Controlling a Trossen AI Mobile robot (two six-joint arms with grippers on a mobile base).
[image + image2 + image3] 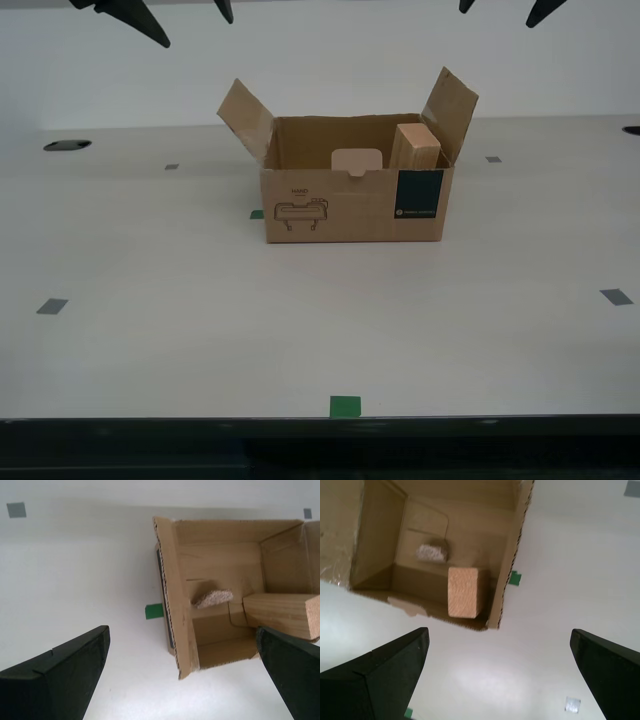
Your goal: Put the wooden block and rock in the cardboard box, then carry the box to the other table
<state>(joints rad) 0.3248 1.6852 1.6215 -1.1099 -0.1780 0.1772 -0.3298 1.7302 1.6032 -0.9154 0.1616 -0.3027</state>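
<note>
Now, nearest the camera in the exterior view, a green tape mark sits at the worktop front edge, and beyond it stands the cardboard box, side flaps up; both hands hang high above it with jaws spread wide and empty: my first hand looks down past one end wall, my second hand past the other; inside, the wooden block stands on end against an end wall, and the rock lies loose on the box floor just beside it; so loading looks done and the carry is what remains

The risk I judge is in the lift: thin corrugated walls may buckle if I squeeze unevenly, a raised flap could catch a finger on the way down, and the upright block may topple and shift the load, tilting the box out of my grip

From the exterior view the rock is hidden behind the front wall; only finger tips show at that view's top edge; the other table is nowhere in sight; the teal label print is too small to read
</note>
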